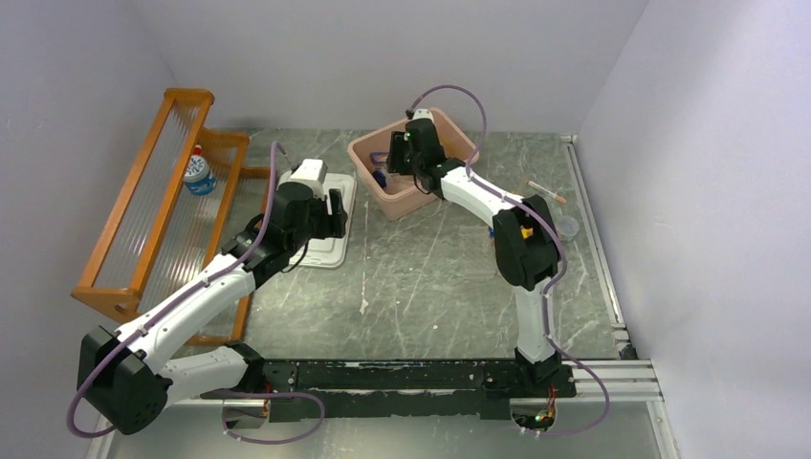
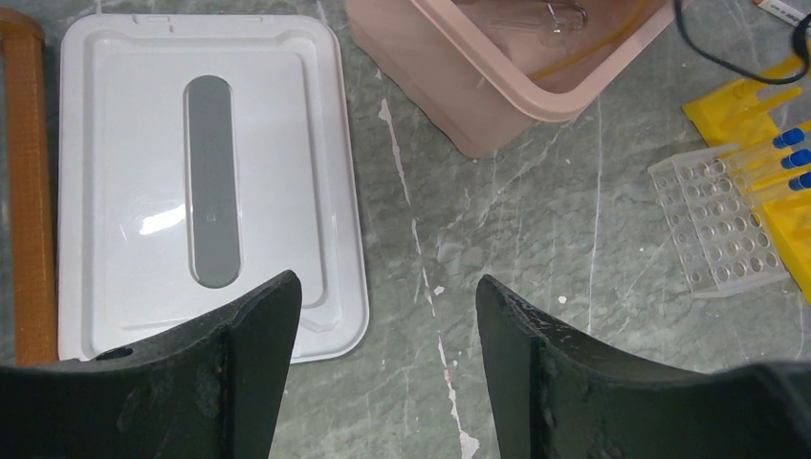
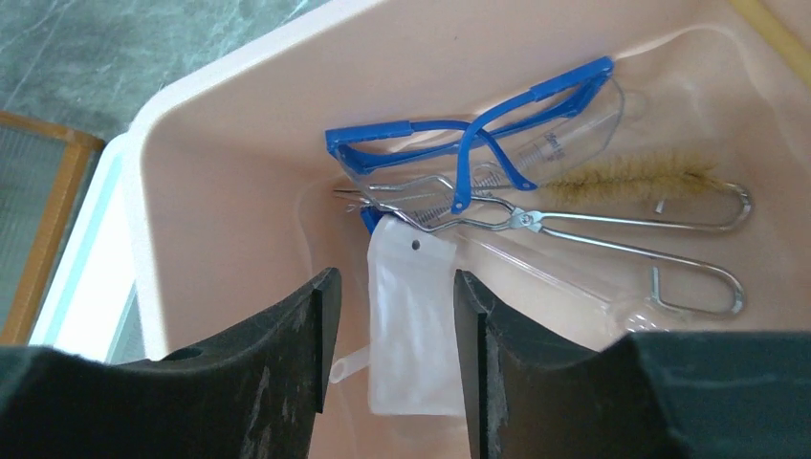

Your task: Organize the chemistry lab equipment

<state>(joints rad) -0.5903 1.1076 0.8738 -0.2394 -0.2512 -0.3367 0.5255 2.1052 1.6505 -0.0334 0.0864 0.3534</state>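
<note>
The worktop (image 1: 430, 277) is grey-green, with pale veins like marble. The bin (image 3: 239, 86) is pale pink. The safety glasses (image 3: 536, 129) have a bright blue frame and clear lenses. The forceps (image 3: 524, 221) are silver, the brush (image 3: 631, 177) is tan and the packet (image 3: 411, 325) is milky white. The lid (image 2: 115, 191) is white with a grey oval. The shelf (image 1: 153, 201) is orange. The small tubes (image 2: 796, 159) have blue caps; the rack (image 2: 741, 100) is yellow.
</note>
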